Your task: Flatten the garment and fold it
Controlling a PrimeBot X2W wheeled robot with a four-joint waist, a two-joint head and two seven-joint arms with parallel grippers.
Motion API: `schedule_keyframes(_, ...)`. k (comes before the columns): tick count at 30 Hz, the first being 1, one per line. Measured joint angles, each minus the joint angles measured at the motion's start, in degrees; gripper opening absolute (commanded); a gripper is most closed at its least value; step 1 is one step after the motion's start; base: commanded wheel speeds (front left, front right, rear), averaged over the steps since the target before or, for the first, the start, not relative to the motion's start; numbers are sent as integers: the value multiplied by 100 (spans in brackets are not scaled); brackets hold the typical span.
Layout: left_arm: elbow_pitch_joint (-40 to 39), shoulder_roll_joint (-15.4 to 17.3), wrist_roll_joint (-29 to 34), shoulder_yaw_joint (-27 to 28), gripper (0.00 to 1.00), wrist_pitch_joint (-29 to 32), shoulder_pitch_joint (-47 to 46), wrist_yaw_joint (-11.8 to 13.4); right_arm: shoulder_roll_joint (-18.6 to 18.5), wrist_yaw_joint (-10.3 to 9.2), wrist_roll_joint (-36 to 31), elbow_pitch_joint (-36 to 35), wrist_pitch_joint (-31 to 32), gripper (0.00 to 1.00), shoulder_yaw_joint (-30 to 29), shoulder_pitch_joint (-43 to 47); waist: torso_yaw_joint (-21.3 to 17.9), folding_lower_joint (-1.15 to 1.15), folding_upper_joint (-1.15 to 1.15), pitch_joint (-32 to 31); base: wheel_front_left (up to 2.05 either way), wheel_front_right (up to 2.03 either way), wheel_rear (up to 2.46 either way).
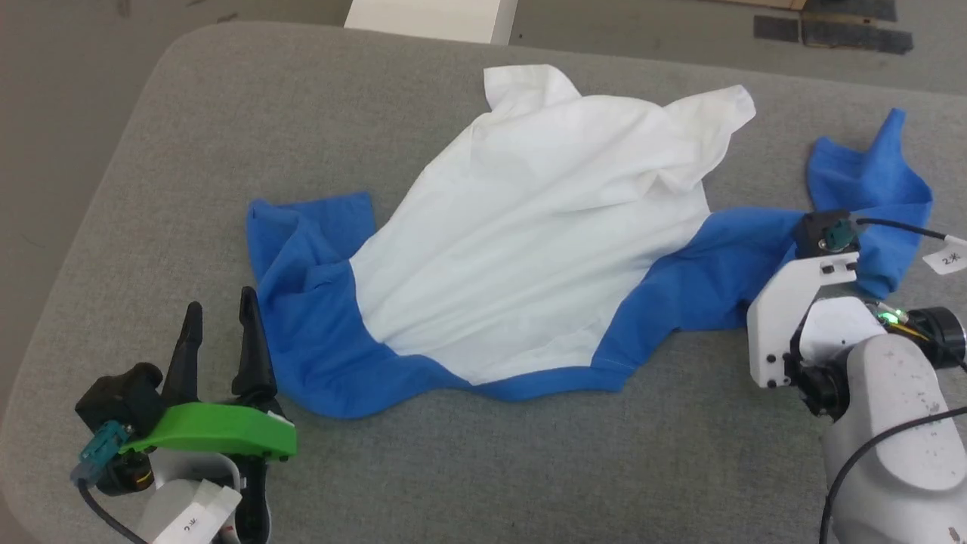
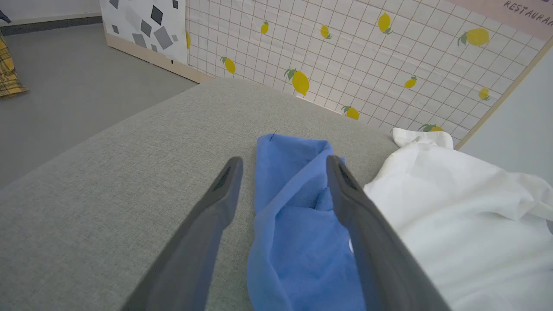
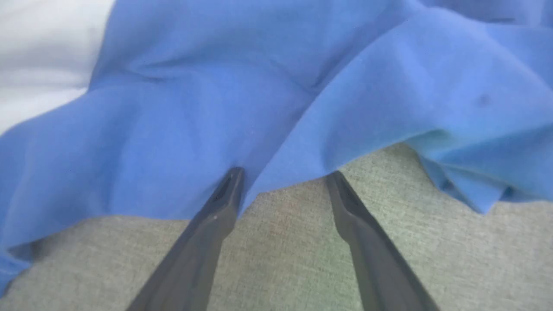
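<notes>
The garment (image 1: 529,227), a T-shirt with a white body and bright blue sleeves, lies spread but rumpled on the grey padded surface (image 1: 189,151). My left gripper (image 1: 221,311) stands open at the lower left, beside the crumpled left sleeve (image 1: 302,257); in the left wrist view the blue sleeve (image 2: 293,207) lies between and beyond the spread fingers (image 2: 224,190), with the white body (image 2: 453,216) to the right. My right gripper (image 3: 285,172) is open with its fingertips at the edge of the blue band (image 3: 259,86). In the head view the right wrist (image 1: 801,310) covers its fingers.
A rigid white box (image 1: 430,19) stands beyond the far edge of the surface. The right blue sleeve (image 1: 869,181) is bunched near the right side. A lemon-patterned tiled wall (image 2: 345,52) and grey floor (image 2: 65,86) surround the surface. Bare grey padding stretches along the front.
</notes>
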Motion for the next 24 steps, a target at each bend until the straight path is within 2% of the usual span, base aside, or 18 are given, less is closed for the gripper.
schedule_keyframes(4, 36, -69, 44, 59, 100, -1, -12, -80, -3, 0, -73, 110, -71, 100, 44, -137, 20, 0, 0, 89, 0, 0, 0)
schedule_keyframes(5, 47, -74, 53, 85, 100, 0, -13, -91, -2, 0, -73, 140, -71, 64, 38, -166, 4, 0, 0, 98, 0, 0, 0)
schedule_keyframes(6, 62, -77, 79, 110, 100, -1, -14, -97, -1, 0, -66, 154, -87, 14, 44, -186, -17, 0, 0, 100, 0, 0, 0)
schedule_keyframes(7, 75, -81, 90, 129, 100, -1, -20, -121, 1, 1, -35, 160, -163, 0, 46, -195, -43, 0, 0, 97, 0, 0, 0)
schedule_keyframes(12, 141, -102, 131, 155, 100, -16, -44, -185, 23, 1, 278, 68, -372, 0, -248, -182, -162, 0, 0, 38, 0, 0, 0)
schedule_keyframes(16, 191, -112, 152, 151, 100, -16, -44, -194, -18, 1, 435, -417, -439, 0, -724, -25, -248, 0, 0, -68, 0, 0, 0)
schedule_keyframes(20, 220, -111, 196, 144, 100, -16, -40, -232, -188, 1, 481, -790, -169, 0, -1184, 487, -352, 0, 0, -163, 0, 0, 0)
schedule_keyframes(24, 245, -112, 277, 100, 100, -16, -41, -241, -174, 1, 495, -951, 11, 0, -1705, 911, -419, 0, 0, -224, 0, 0, 0)
